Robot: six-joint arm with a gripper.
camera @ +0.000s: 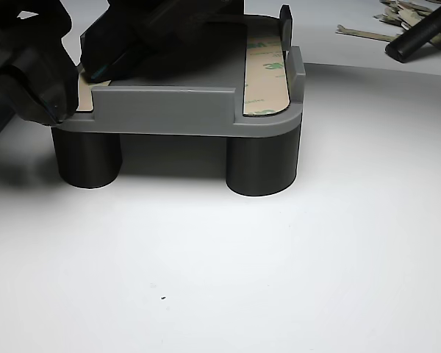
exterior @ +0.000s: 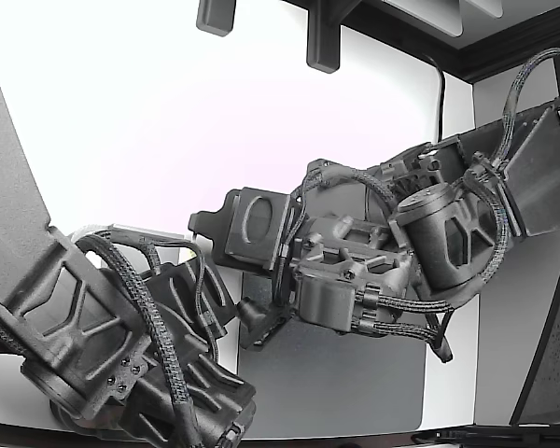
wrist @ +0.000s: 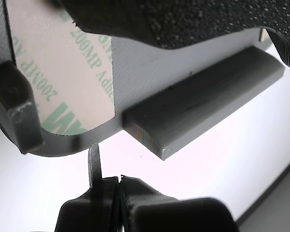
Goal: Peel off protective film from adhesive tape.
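Two arms are crowding the exterior view, wrists meeting over a grey mat (exterior: pixel 355 383); the gripper (exterior: pixel 252 313) is reaching down between them, and its fingers cannot be read from here.

Wrist view: the gripper (wrist: pixel 117 186) is sitting with its two dark fingers pressed together, only a hairline seam between them and nothing visibly caught. A thin metal blade (wrist: pixel 94 162) is standing up beside them, pointing at the rounded end of the film-covered tape strip (wrist: pixel 67 82), which is lying on the grey fixture (wrist: pixel 150 67) beside a raised rib (wrist: pixel 203 96). Likely aim: lifting the film's edge.

Other view: the fixture (camera: pixel 176 110) is standing on round legs (camera: pixel 263 165), probably for access. One printed strip (camera: pixel 268 70) is lying along its end wall. Peeled scraps (camera: pixel 386 26) are lying well apart.
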